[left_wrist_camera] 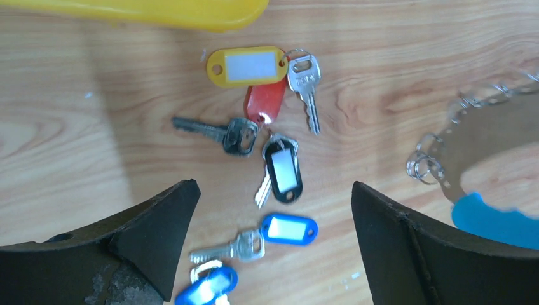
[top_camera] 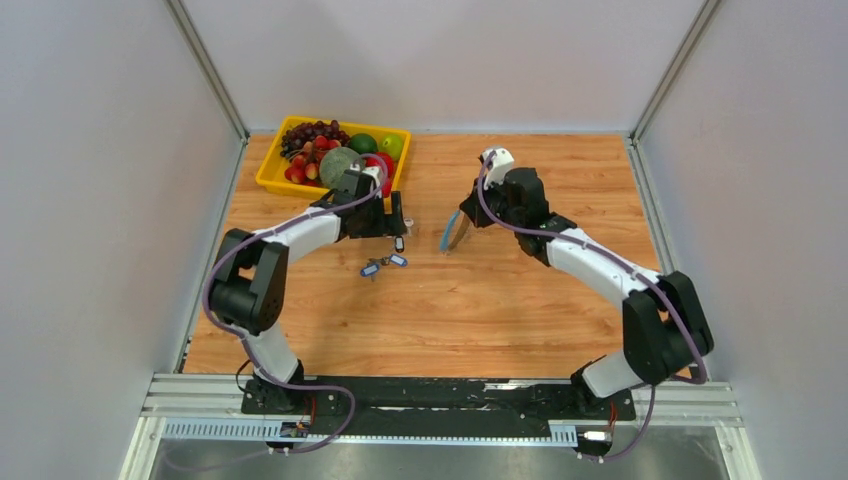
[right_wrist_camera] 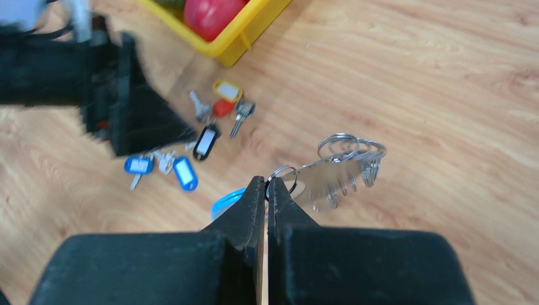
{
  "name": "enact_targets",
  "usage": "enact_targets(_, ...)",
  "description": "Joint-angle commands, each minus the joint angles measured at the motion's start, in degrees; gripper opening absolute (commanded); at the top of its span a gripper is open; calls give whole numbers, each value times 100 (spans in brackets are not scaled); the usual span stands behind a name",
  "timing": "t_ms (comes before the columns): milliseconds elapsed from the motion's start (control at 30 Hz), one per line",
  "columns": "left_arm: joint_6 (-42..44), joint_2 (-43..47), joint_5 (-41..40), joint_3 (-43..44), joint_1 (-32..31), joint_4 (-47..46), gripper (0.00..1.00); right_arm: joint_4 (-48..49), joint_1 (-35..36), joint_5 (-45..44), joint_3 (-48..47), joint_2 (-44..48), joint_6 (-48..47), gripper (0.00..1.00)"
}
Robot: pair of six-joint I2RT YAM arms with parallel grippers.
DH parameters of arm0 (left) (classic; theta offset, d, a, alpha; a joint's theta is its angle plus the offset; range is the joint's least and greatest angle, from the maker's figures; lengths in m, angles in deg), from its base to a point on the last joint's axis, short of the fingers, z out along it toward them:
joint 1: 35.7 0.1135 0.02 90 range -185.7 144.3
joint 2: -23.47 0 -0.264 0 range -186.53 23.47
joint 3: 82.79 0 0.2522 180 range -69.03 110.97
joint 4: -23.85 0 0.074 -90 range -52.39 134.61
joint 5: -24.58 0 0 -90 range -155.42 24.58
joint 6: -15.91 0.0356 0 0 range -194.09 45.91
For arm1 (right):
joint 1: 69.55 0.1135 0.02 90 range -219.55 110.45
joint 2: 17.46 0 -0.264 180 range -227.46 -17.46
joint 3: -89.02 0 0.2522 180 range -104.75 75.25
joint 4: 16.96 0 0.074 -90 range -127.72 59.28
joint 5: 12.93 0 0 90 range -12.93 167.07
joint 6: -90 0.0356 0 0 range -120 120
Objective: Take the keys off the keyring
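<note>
Probably light but stiff, the keyring [right_wrist_camera: 330,175] is pinched beside its blue arc by the right gripper [right_wrist_camera: 267,185]; the left gripper [left_wrist_camera: 272,187], spread, hovers over small slippery keys [left_wrist_camera: 304,76].

High overview, two wrist close-ups, shared keys [left_wrist_camera: 304,79]

**Shiny metal on grained wood**

Silvery metal gleams on the keys [left_wrist_camera: 304,79], glossy plastic on their tags [left_wrist_camera: 248,66]. The keyring [left_wrist_camera: 424,166]: bright metal loops, one smooth blue plastic arc. Smooth wood-grain table [left_wrist_camera: 95,127], glossy yellow plastic tray [left_wrist_camera: 191,16].
</note>
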State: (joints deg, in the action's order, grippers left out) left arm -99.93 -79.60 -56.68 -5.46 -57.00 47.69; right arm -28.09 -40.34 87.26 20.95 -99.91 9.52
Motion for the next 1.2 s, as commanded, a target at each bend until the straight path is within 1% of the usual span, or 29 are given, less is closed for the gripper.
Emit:
enact_targets(0, -132, 1251, -526, -168, 3, 79, 100, -88, -290, 516, -552, -894, 319, 0)
enact_targets(100, -211, 1684, -733, -229, 10, 397, 100, -88, -413, 511, -982, -1495, 408, 2)
enact_targets(233, -247, 2476, -782, -659, 8, 358, 100, -101, -483, 364, -1655, -2271, 477, 3)
enact_targets(267, -257, 2719, -815, -722, 4, 326, 100, -124, -481, 367, -1775, -2456, 485, 7)
enact_targets(300, -264, 2958, -846, -850, 4, 314, 100, -135, -489, 350, -1886, -2599, 501, 16)
enact_targets(333, -301, 3082, -925, -910, 5, 297, 100, -163, -494, 345, -1962, -2704, 518, 31)
enact_targets(400, -358, 3379, -1202, -1073, 11, 294, 100, -219, -495, 333, -1997, -2766, 531, 56)
enact_targets(433, -385, 3543, -1384, -1132, 7, 315, 100, -216, -493, 301, -1953, -2698, 544, 66)
enact_targets(467, -452, 3616, -1493, -1152, 6, 390, 100, -216, -494, 254, -1876, -2572, 573, 71)
enact_targets(500, -511, 3752, -1718, -1171, 5, 508, 100, -218, -491, 205, -1809, -2409, 577, 74)
enact_targets(633, -846, 4166, -2297, -1060, 4, 1020, 100, -171, -491, -170, -1330, -1178, 607, 77)
enact_targets(733, -905, 4520, -2542, -904, 8, 1321, 100, -180, -502, -353, -908, -62, 524, 77)
enact_targets(800, -811, 4833, -2719, -833, 9, 1484, 100, -190, -502, -502, -537, 750, 471, 80)
enact_targets(833, -708, 5045, -2805, -818, 9, 1555, 100, -190, -501, -590, -369, 1129, 450, 85)
enact_targets(867, -652, 5251, -2885, -789, 6, 1574, 100, -191, -496, -691, -219, 1539, 438, 93)
enact_targets(933, -482, 5521, -2972, -763, 10, 1621, 100, -193, -503, -952, 85, 2230, 414, 99)
enact_targets(1033, -290, 5827, -2977, -745, 3, 1615, 100, -241, -506, -1017, 389, 3131, 272, 100)
enact_targets(1167, -147, 6173, -2769, -785, 8, 1530, 100, -616, -501, -1326, 571, 3810, 193, 100)
